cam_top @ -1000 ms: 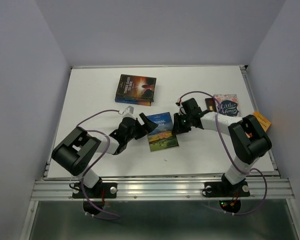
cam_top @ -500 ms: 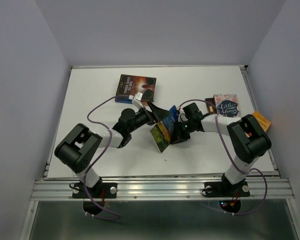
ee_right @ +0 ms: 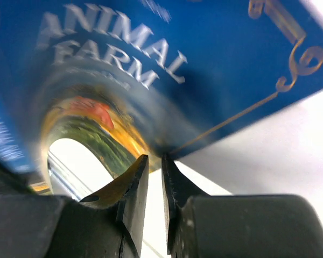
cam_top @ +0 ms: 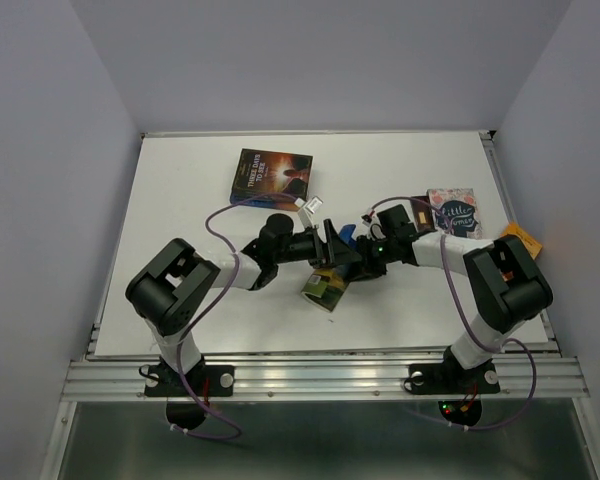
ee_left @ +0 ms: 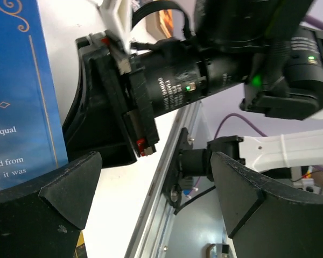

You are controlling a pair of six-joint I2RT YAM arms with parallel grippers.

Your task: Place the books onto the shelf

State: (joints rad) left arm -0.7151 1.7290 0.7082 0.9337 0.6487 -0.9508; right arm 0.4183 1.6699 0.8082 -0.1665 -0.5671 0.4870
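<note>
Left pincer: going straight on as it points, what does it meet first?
Likely the right arm's black wrist, straight ahead; the Animal Farm book sits just beside that line. Depth unclear.

Scattered books (cam_top: 271, 176) on white table (cam_top: 180, 215).

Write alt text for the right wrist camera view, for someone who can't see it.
The right gripper pinches the edge of a blue paperback titled Animal Farm, which fills most of the frame. Its glossy cover shows a yellow and green picture below the title, and white table shows at lower right.
</note>
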